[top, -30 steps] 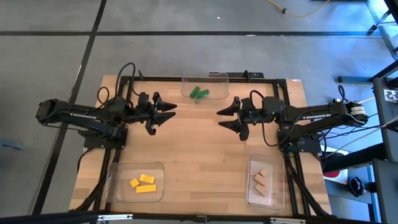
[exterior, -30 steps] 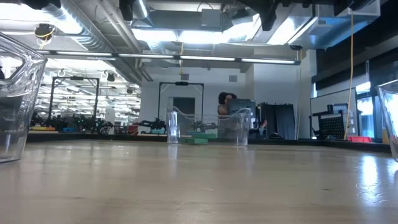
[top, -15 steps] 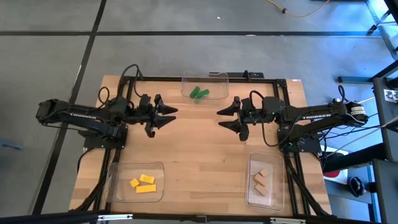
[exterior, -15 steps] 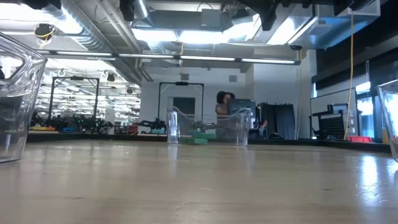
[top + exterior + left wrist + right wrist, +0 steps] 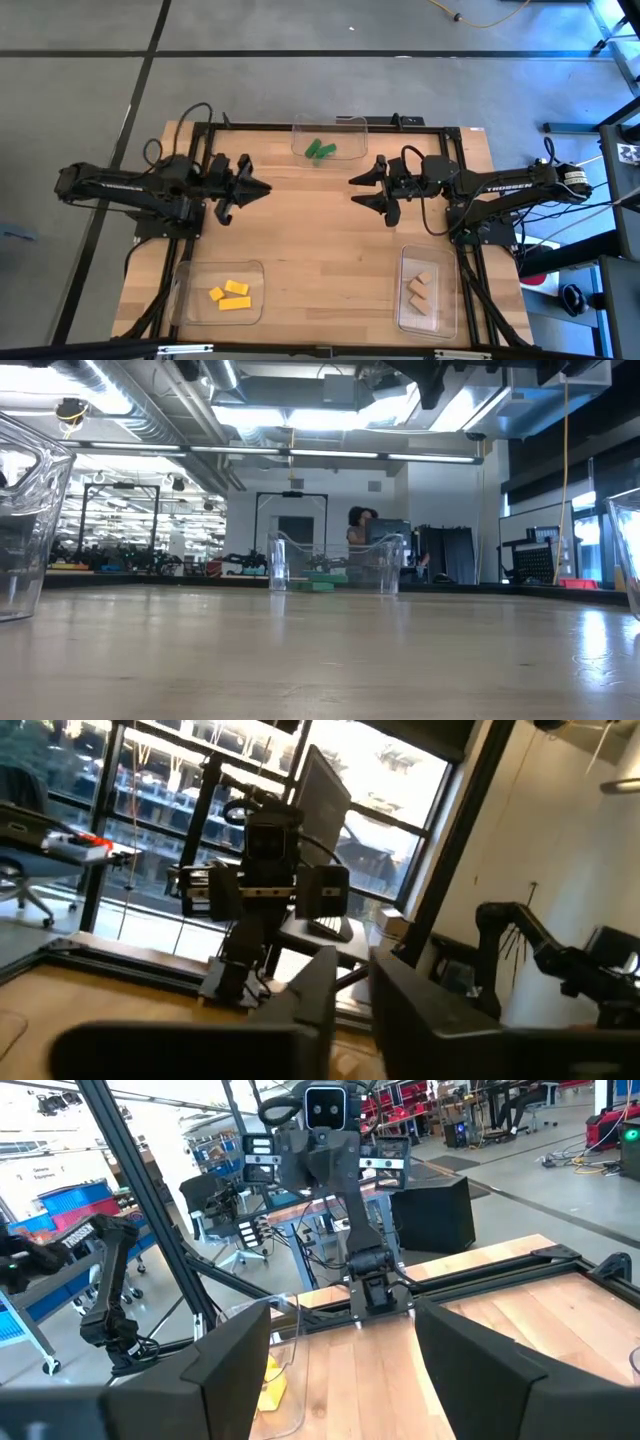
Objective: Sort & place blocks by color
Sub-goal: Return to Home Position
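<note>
Read the white lettering "TROSSEN" on the left arm (image 5: 115, 184) and on the right arm (image 5: 505, 187).

Check the left gripper (image 5: 262, 188): its fingers are drawn almost together and grasp nothing, above the table (image 5: 320, 250) left of centre.

Check the right gripper (image 5: 356, 189): its fingers are spread wide and empty, facing the left one.

Locate the green blocks (image 5: 320, 150) in the far clear tray (image 5: 350, 122), the yellow blocks (image 5: 231, 295) in the near-left tray (image 5: 190, 295), and the tan blocks (image 5: 420, 288) in the near-right tray (image 5: 405, 320).
</note>
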`<action>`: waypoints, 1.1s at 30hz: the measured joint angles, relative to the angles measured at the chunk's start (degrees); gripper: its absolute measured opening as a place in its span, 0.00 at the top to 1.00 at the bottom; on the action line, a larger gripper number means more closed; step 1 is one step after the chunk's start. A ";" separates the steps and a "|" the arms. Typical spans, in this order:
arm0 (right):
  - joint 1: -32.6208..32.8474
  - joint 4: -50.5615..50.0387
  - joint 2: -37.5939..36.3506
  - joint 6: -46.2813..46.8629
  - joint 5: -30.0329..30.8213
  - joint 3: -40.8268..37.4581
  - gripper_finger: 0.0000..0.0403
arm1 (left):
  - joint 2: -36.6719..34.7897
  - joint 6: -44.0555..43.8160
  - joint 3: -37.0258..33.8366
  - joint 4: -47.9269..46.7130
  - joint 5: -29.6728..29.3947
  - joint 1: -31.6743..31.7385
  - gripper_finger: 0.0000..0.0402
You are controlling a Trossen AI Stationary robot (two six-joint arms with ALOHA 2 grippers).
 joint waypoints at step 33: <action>0.00 -0.82 0.02 0.02 0.02 0.00 0.37 | -41.61 -1.42 -30.30 -2.78 -8.43 0.07 1.00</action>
